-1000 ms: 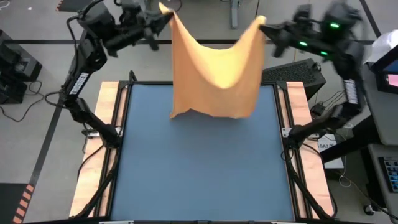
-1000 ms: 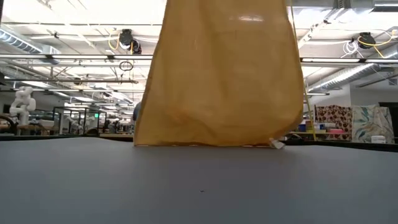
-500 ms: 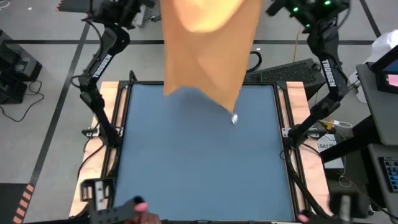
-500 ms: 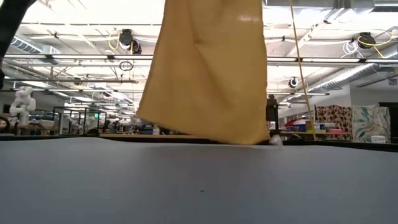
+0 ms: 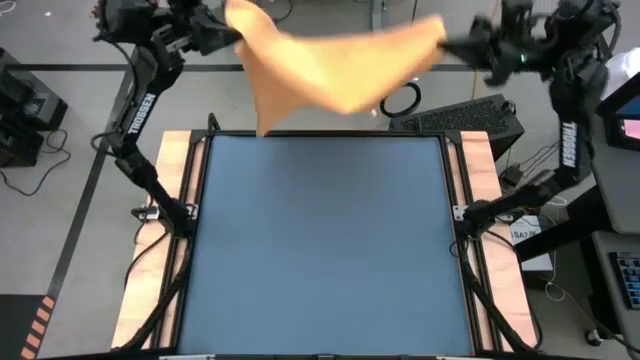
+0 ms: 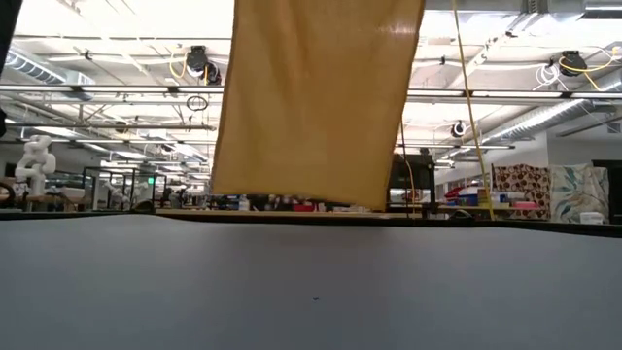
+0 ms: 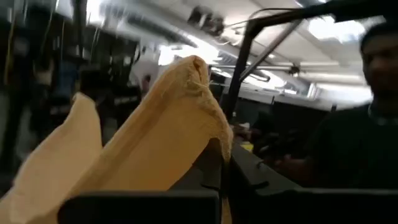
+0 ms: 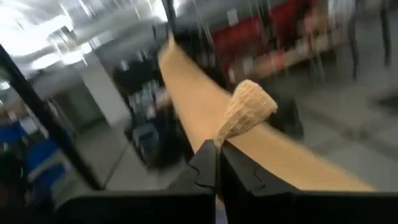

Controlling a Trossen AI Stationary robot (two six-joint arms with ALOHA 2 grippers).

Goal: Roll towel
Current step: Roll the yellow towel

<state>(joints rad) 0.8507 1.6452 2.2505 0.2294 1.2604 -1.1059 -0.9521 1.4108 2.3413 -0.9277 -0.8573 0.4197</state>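
The orange-yellow towel (image 5: 330, 65) is held up between my two grippers over the table's far edge. In the low view the towel (image 6: 316, 107) hangs as a broad sheet, and its lower edge is clear of the blue mat (image 5: 320, 250). My left gripper (image 5: 228, 30) is shut on the towel's left upper corner. My right gripper (image 5: 445, 42) is shut on its right upper corner. The white tag does not show. My left gripper pinches the towel's upper corner (image 7: 208, 134) between its two fingers; a tuft of the corner (image 7: 196, 68) sticks out past the fingertips. The towel hangs below, clear of the table. My right gripper pinches the other upper corner (image 8: 227, 134) between its two fingers; a bunched tuft (image 8: 249, 106) stands out past the fingertips. The upper edge runs off toward the other arm, sagging little.
A black box (image 5: 470, 115) and a coiled cable (image 5: 400, 100) lie beyond the table's far right corner. Wooden rails (image 5: 170, 200) flank the mat. A person (image 7: 367, 93) shows in the room behind.
Both grippers have kept hold and moved apart, drawing the upper edge straighter. The towel's lower edge, which touched the mat's far part a second ago, has lifted clear and swung toward the far edge.
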